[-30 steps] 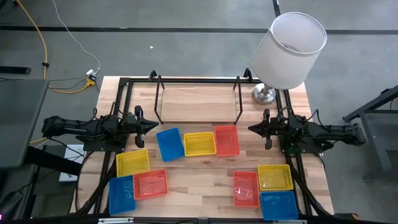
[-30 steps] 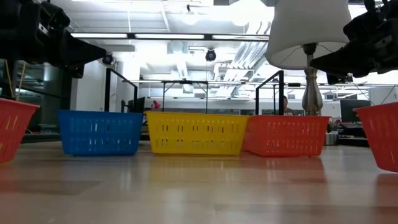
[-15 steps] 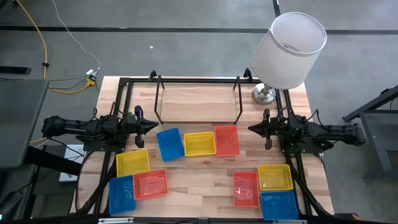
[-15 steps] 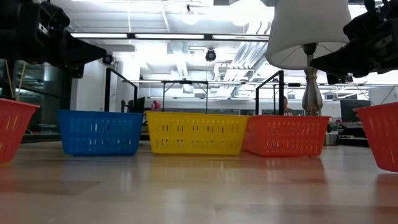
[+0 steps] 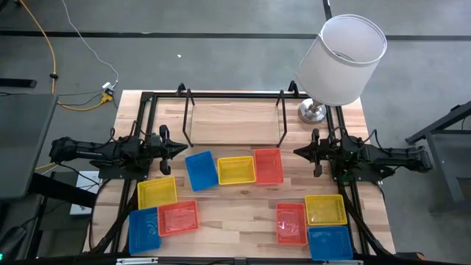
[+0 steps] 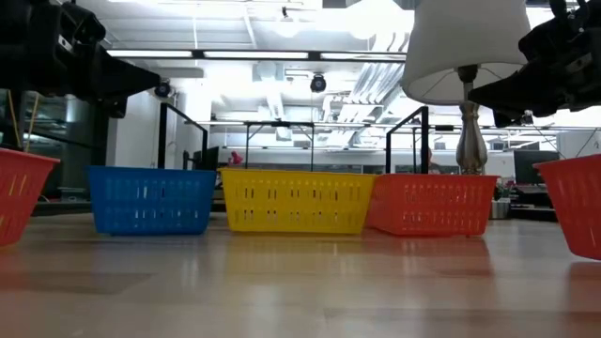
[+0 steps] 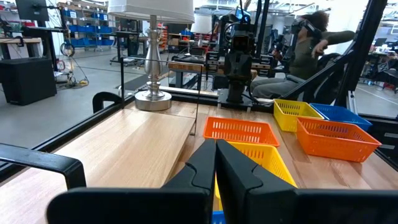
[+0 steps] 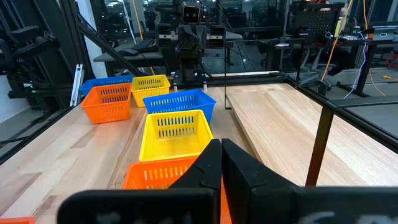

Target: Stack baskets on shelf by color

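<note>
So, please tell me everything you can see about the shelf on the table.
The shelf is a low light-wood board in a thin black wire frame, with an upright loop near each end. It lies flat along the table's far edge, between the two arms, with nothing on it. The row of three baskets sits just in front of it, and the lamp base stands past its right end.

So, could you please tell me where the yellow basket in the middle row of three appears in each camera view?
High view: the middle yellow basket sits centre, between a blue basket and an orange-red basket.
Low view: centre, the yellow basket.
Left wrist view: just behind the fingers.
Right wrist view: centre, beyond the fingers.
Shared landmark: the lamp, absent only from the right wrist view.
</note>
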